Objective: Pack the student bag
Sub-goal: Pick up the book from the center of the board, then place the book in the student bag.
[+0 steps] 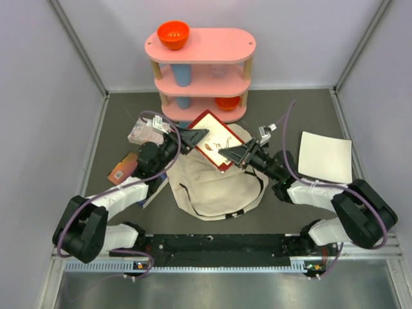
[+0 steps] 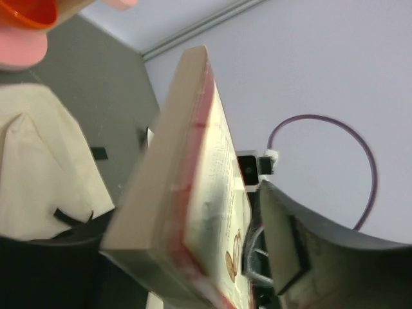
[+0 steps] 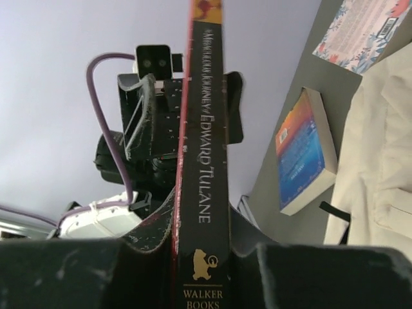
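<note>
A hardback book with a red-edged cover (image 1: 215,138) hangs tilted over the cream student bag (image 1: 212,187), which lies flat on the grey table. My right gripper (image 1: 233,154) is shut on the book's lower edge; in the right wrist view both fingers press on the dark spine (image 3: 206,161). My left gripper (image 1: 195,136) is at the book's left corner. In the left wrist view the book's page block (image 2: 187,193) fills the jaws, and a dark gap separates the cover from the one finger (image 2: 290,244) that shows, so the jaws stand open round it.
A pink three-tier shelf (image 1: 199,64) stands at the back with an orange bowl (image 1: 174,33) and a blue cup (image 1: 183,76). A floral book (image 1: 145,132) and an orange-blue book (image 1: 123,168) lie left of the bag. A white sheet (image 1: 325,156) lies at the right.
</note>
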You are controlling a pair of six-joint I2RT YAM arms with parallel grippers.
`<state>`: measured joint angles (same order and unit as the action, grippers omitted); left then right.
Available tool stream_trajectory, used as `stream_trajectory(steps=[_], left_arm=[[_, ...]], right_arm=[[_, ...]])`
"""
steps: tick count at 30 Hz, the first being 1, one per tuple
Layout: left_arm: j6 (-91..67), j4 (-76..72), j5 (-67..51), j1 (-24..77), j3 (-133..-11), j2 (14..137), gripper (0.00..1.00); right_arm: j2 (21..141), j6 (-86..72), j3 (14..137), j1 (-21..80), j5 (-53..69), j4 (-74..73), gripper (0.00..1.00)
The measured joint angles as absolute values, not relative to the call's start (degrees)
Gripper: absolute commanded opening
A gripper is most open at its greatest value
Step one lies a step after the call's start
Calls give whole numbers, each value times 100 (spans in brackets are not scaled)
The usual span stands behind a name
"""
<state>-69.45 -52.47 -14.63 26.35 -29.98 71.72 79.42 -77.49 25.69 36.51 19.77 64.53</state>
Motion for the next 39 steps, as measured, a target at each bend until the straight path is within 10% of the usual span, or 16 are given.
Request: stream_trajectory(steps=[2, 19, 39], left_arm=[[-6650, -4899, -1581, 2644, -3046, 7126, 98], [-3048, -82, -1155, 2735, -4047, 6309, 99], [97, 2571, -1142, 6069, -6012, 8646, 97]], right_arm=[[7647, -7535, 2569, 3673, 1922, 6020, 0], [3791, -5548, 2995, 3699, -1597, -482, 0], [2853, -5555, 2936, 3697, -3476, -2864, 0]])
